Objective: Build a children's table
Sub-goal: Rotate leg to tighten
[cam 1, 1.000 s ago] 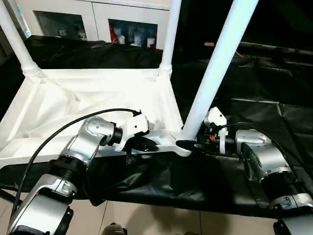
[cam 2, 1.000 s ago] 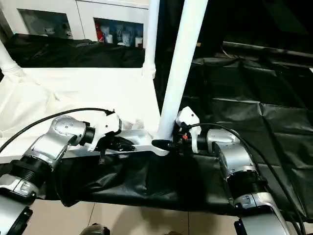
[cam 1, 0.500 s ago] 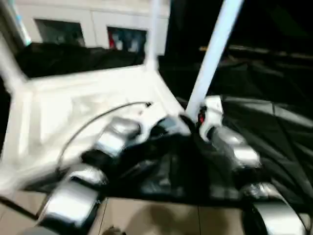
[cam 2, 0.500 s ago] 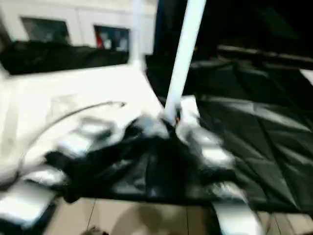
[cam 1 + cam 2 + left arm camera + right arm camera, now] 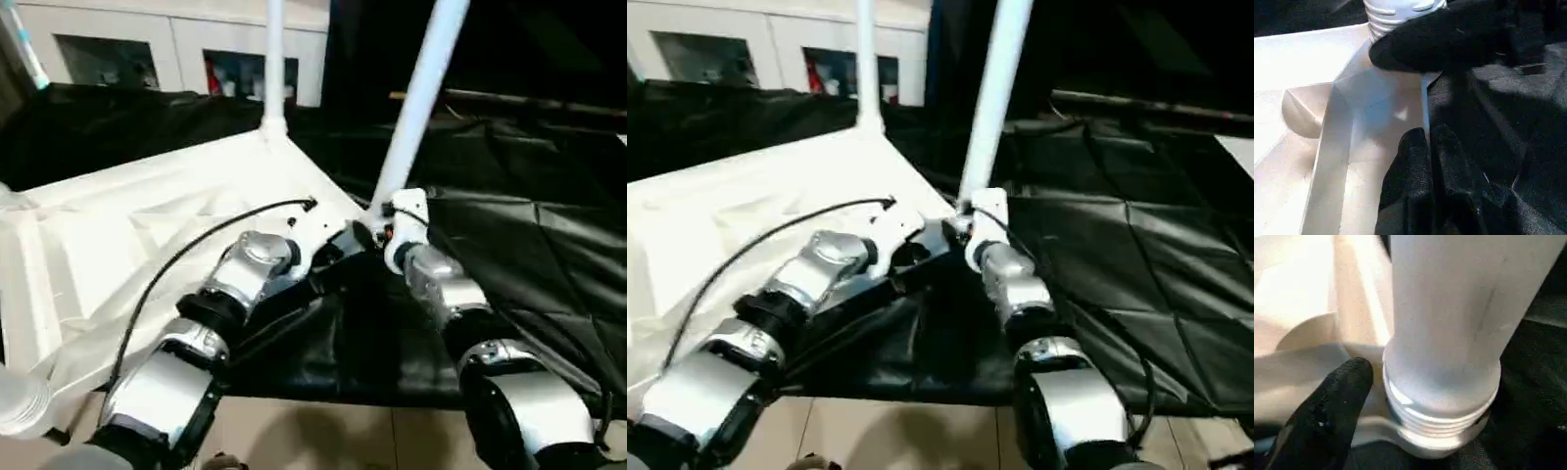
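1. One white plastic tabletop [image 5: 147, 225], lying underside up.
2. Two white tube legs standing in its corner sockets: a near leg [image 5: 416, 98] and a far leg [image 5: 273, 59]; a third may show at the far left edge.
3. Two silver forearms.
4. One white cabinet [image 5: 176, 44], with two glass doors.
5. One black sheet [image 5: 529, 245].

Near leg [image 5: 416, 98] — top cut off.

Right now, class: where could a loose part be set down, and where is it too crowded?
Free: the black sheet right of the near leg, and the table top's ribbed underside left of the cable. Crowded: the near corner socket, where both hands meet.
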### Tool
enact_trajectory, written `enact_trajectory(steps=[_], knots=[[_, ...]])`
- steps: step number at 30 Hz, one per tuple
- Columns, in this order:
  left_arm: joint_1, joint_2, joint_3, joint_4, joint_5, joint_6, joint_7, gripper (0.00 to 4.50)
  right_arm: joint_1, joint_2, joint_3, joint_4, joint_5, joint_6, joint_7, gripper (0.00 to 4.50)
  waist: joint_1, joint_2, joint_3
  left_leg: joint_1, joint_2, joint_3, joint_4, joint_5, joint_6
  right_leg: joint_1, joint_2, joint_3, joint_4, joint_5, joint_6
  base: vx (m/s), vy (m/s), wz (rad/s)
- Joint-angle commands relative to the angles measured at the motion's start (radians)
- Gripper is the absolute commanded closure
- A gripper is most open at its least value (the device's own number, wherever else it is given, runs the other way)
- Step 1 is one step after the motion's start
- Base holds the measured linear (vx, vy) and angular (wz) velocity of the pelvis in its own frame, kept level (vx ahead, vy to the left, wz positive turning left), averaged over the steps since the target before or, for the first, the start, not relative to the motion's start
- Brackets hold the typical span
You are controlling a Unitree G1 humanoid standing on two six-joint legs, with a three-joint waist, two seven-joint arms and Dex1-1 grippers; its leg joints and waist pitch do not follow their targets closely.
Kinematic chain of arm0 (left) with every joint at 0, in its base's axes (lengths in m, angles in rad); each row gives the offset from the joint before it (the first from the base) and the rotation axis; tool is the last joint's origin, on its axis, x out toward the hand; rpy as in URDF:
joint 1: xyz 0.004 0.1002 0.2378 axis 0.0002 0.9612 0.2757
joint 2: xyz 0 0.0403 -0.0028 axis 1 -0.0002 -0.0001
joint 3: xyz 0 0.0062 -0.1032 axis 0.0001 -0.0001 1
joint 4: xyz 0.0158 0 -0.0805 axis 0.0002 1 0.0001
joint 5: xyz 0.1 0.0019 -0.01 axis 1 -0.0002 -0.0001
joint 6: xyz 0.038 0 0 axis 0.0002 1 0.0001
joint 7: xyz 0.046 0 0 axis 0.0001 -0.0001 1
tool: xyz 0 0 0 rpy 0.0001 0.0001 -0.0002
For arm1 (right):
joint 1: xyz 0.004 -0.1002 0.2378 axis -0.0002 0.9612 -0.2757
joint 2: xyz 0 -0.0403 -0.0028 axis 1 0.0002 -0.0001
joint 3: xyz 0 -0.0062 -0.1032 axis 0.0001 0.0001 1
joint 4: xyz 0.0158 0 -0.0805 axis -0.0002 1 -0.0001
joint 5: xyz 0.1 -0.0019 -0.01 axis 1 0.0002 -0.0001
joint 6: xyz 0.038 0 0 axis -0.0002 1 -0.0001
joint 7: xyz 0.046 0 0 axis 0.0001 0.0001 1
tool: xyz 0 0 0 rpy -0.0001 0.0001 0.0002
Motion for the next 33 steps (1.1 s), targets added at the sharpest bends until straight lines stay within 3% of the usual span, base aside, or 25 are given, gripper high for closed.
enact_trajectory(steps=[1,5,7,9,10,16,23,24,26,33], knots=[[0.016,0.013,-0.015,-0.016,-0.002,-0.036,-0.050,4.50,0.023,-0.006,0.056,-0.033,-0.018,-0.009,0.157,0.68,0.007,-0.008,-0.055,0.002,0.022,-0.005,-0.069,-0.241,0.020,0.032,-0.064,0.036,-0.090,-0.216,-0.189,0.000,0.000,0.00],[0.047,0.073,-0.018,-0.053,-0.034,-0.095,-0.194,4.50,0.059,-0.110,0.099,-0.122,-0.002,-0.056,0.407,0.68,0.011,-0.009,-0.059,-0.003,0.022,-0.002,-0.062,-0.160,0.061,0.040,-0.061,0.034,-0.076,-0.086,-0.222,0.000,0.000,0.00],[0.065,0.094,-0.022,-0.077,-0.049,-0.116,-0.258,4.50,0.073,-0.139,0.104,-0.162,0.020,-0.051,0.487,0.68,0.012,-0.011,-0.068,-0.007,0.022,-0.001,-0.052,-0.080,0.100,0.048,-0.060,0.034,-0.058,0.047,-0.249,0.000,0.000,0.00],[0.081,0.115,-0.028,-0.100,-0.060,-0.129,-0.312,4.50,0.084,-0.165,0.111,-0.192,0.031,-0.050,0.546,0.68,0.010,-0.010,-0.069,-0.009,0.020,0.001,-0.048,-0.049,0.125,0.045,-0.056,0.033,-0.051,0.123,-0.274,0.000,0.000,0.00],[0.097,0.141,-0.039,-0.123,-0.067,-0.129,-0.369,4.50,0.099,-0.196,0.130,-0.216,0.028,-0.072,0.607,0.68,0.011,-0.005,-0.068,-0.005,0.022,0.002,-0.048,-0.056,0.131,0.040,-0.055,0.033,-0.049,0.139,-0.288,0.000,0.000,0.00],[0.133,0.198,-0.049,-0.196,-0.102,-0.126,-0.505,4.50,0.122,-0.244,0.142,-0.262,0.051,-0.070,0.761,0.68,0.030,-0.007,-0.062,0.001,0.031,0.010,-0.051,-0.120,0.110,0.035,-0.054,0.033,-0.052,0.054,-0.294,0.000,0.000,0.00],[0.143,0.222,-0.038,-0.206,-0.103,-0.133,-0.544,4.50,0.145,-0.268,0.167,-0.311,0.061,-0.045,0.848,0.68,0.031,-0.005,-0.060,0.002,0.030,0.012,-0.052,-0.147,0.079,0.031,-0.056,0.036,-0.057,-0.014,-0.265,0.000,0.000,0.00],[0.144,0.223,-0.039,-0.206,-0.103,-0.133,-0.544,4.50,0.147,-0.269,0.168,-0.312,0.060,-0.045,0.849,0.84,0.031,-0.007,-0.061,0.001,0.030,0.011,-0.052,-0.139,0.078,0.032,-0.057,0.037,-0.057,-0.008,-0.262,0.000,0.000,0.00],[0.146,0.223,-0.038,-0.215,-0.105,-0.128,-0.545,4.50,0.149,-0.267,0.162,-0.312,0.059,-0.042,0.850,0.94,0.031,-0.001,-0.063,0.002,0.029,0.011,-0.051,-0.130,0.078,0.031,-0.056,0.037,-0.055,0.008,-0.266,0.000,0.000,0.00],[0.144,0.212,-0.038,-0.219,-0.101,-0.122,-0.539,4.50,0.174,-0.270,0.169,-0.333,0.058,-0.034,0.858,1.53,0.033,-0.004,-0.065,0.001,0.028,0.012,-0.049,-0.120,0.084,0.034,-0.054,0.035,-0.052,0.042,-0.277,0.000,0.000,0.00]])
